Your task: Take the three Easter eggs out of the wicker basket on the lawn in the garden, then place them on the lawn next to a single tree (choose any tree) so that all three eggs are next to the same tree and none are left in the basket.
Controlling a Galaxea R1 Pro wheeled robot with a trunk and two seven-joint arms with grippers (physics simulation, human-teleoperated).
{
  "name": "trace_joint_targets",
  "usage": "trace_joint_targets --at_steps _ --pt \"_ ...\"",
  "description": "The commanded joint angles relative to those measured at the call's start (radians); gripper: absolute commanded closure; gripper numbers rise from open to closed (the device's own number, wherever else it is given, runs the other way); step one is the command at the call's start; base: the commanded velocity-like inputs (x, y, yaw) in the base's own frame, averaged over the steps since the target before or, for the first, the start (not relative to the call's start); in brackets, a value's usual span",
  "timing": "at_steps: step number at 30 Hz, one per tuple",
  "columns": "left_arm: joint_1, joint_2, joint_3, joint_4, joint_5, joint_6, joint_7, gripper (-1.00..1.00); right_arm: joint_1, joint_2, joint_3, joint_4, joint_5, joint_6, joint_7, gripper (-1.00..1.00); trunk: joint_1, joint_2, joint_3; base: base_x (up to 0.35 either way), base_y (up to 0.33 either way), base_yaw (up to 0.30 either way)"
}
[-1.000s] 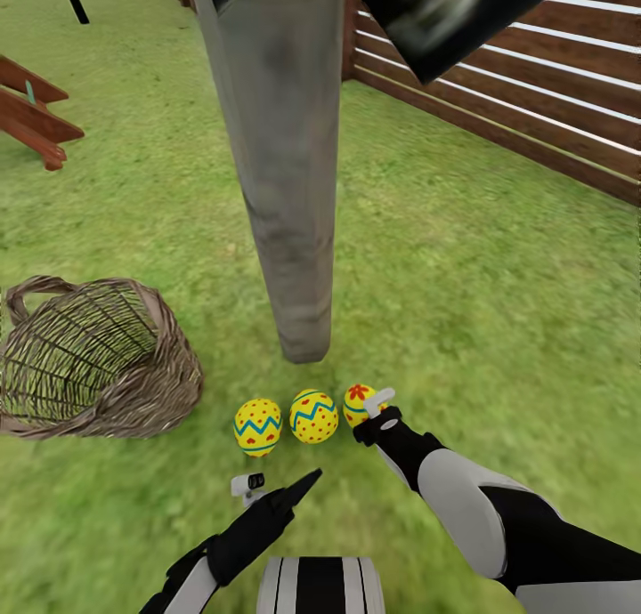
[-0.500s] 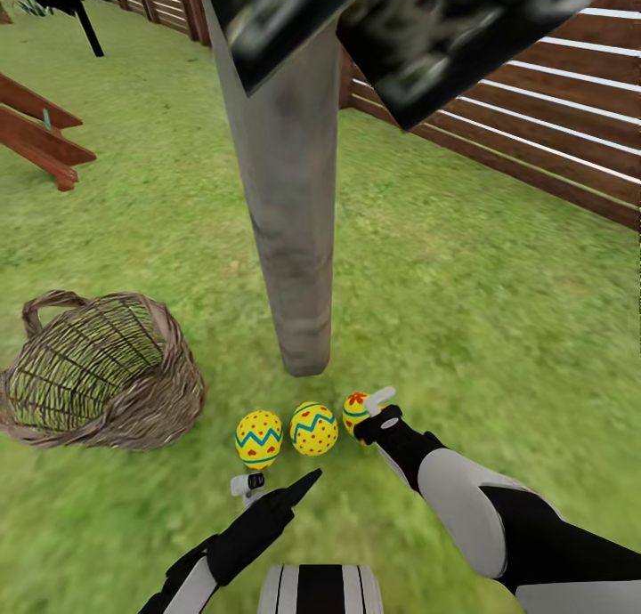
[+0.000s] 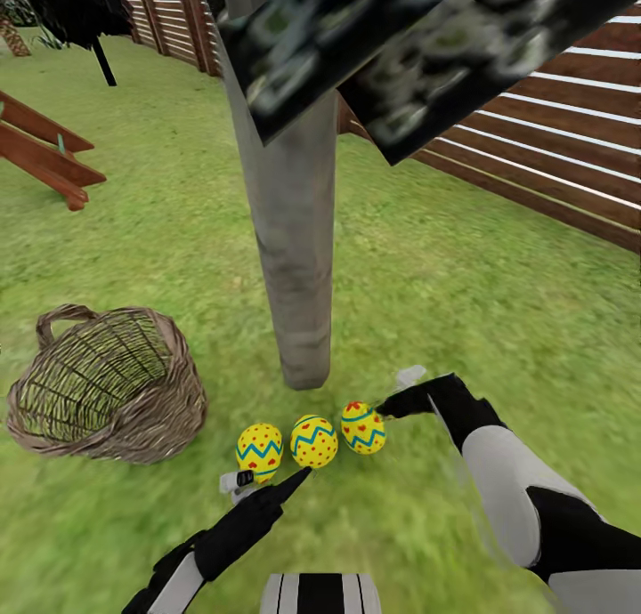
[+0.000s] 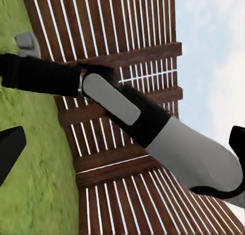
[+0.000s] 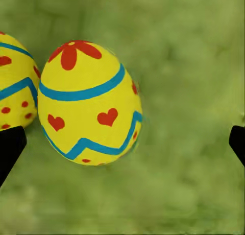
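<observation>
Three Easter eggs lie in a row on the lawn [image 3: 499, 311] at the foot of the tree [image 3: 294, 240], whose trunk is pale grey: one at the left [image 3: 259, 451], one in the middle [image 3: 314, 441], one at the right [image 3: 363, 427]. My right gripper [image 3: 397, 393] hovers open just right of the right egg, apart from it. In the right wrist view that egg [image 5: 89, 102] sits free on the grass between the spread fingertips [image 5: 10, 148]. My left gripper [image 3: 265, 482] is open just in front of the left and middle eggs. The wicker basket [image 3: 102, 387] stands left of the eggs with no egg inside.
A brown slat fence [image 3: 552, 169] runs along the right and back. A wooden play structure [image 3: 44, 160] stands at the far left, with a thin black-stemmed tree [image 3: 98, 53] beyond it. Dark leaf clusters [image 3: 401, 36] hang overhead. In the left wrist view my right arm [image 4: 117, 102] crosses in front of the fence.
My right gripper has let go of the right egg and drawn back to the right. The egg stays on the grass. The head view has tilted up slightly.
</observation>
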Motion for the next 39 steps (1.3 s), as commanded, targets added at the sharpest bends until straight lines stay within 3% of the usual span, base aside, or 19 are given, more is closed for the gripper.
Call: trace_joint_targets --at_steps 1,2,4,7,9,11,12,13,15,18,20,23,24,28,32,39 --pt "-0.001 0.003 -0.003 -0.001 0.010 0.010 0.000 -1.00 0.004 -0.046 -0.010 -0.036 0.010 0.048 0.109 -1.00 0.000 0.000 0.003 0.000 0.000 0.000" --pt "-0.001 0.004 -0.003 -0.001 0.009 0.010 0.003 -1.00 0.011 -0.097 -0.010 -0.074 0.011 0.076 0.212 -1.00 -0.001 0.000 0.007 0.000 0.000 0.000" --pt "-0.001 0.013 -0.003 0.000 0.009 0.008 0.027 -1.00 0.063 -0.173 -0.011 -0.111 0.011 0.090 0.321 -1.00 -0.002 0.001 0.015 0.000 0.000 0.000" --pt "-0.001 0.060 -0.004 0.002 0.009 0.000 0.099 -1.00 0.190 -0.246 -0.011 -0.120 0.014 0.068 0.386 -1.00 -0.003 0.001 0.026 0.000 0.000 0.000" --pt "0.000 0.087 -0.006 0.016 0.009 -0.002 0.119 -1.00 0.297 -0.271 -0.011 -0.106 0.014 -0.064 0.386 -1.00 -0.004 0.002 0.034 0.000 0.000 0.000" --pt "0.004 0.116 -0.012 0.058 0.005 -0.003 0.138 -1.00 0.396 -0.272 -0.012 -0.099 0.009 -0.182 0.383 -1.00 -0.005 0.002 0.042 0.000 0.000 0.000" --pt "0.017 0.123 -0.015 0.151 -0.061 -0.024 0.138 -1.00 0.455 -0.268 -0.012 -0.041 0.012 -0.254 0.360 -1.00 -0.005 0.003 0.046 0.000 0.000 0.000" --pt "0.024 0.126 -0.016 0.215 -0.098 -0.039 0.136 -1.00 0.480 -0.266 -0.011 0.008 0.012 -0.320 0.323 -1.00 -0.006 0.003 0.050 0.000 0.000 0.000" --pt "0.030 0.145 -0.016 0.328 -0.132 -0.084 0.135 -1.00 0.502 -0.264 -0.011 0.130 0.008 -0.446 0.169 -1.00 -0.007 0.003 0.057 0.000 0.000 0.000" --pt "0.031 0.218 -0.017 0.389 -0.138 -0.133 0.136 -1.00 0.506 -0.254 -0.012 0.207 0.005 -0.481 -0.059 -1.00 -0.008 0.004 0.069 0.000 0.000 0.000" --pt "0.031 0.229 -0.017 0.447 -0.139 -0.137 0.139 -1.00 0.507 -0.239 -0.012 0.261 0.007 -0.486 -0.160 -1.00 -0.009 0.004 0.077 0.000 0.000 0.000" --pt "0.031 0.265 -0.016 0.488 -0.137 -0.139 0.138 -1.00 0.506 -0.236 -0.011 0.294 0.007 -0.488 -0.186 -1.00 -0.010 0.005 0.088 0.000 0.000 0.000" --pt "0.037 0.259 -0.015 0.493 -0.143 -0.142 0.144 -1.00 0.512 -0.230 -0.011 0.299 0.002 -0.494 -0.191 -1.00 -0.010 0.005 0.088 0.000 0.000 0.000" --pt "0.060 0.273 -0.018 0.471 -0.130 -0.135 0.121 -1.00 0.503 -0.231 -0.011 0.320 0.001 -0.479 -0.169 -1.00 -0.010 0.005 0.088 -0.011 0.000 0.000" --pt "0.083 0.270 -0.018 0.482 -0.131 -0.140 0.107 -1.00 0.500 -0.211 -0.011 0.343 0.008 -0.498 -0.165 -1.00 -0.010 0.005 0.088 -0.307 0.000 0.000" --pt "0.109 0.270 -0.018 0.510 -0.130 -0.140 0.109 -1.00 0.500 -0.211 -0.011 0.365 0.008 -0.498 -0.165 -1.00 -0.010 0.005 0.088 -0.332 0.000 0.000"
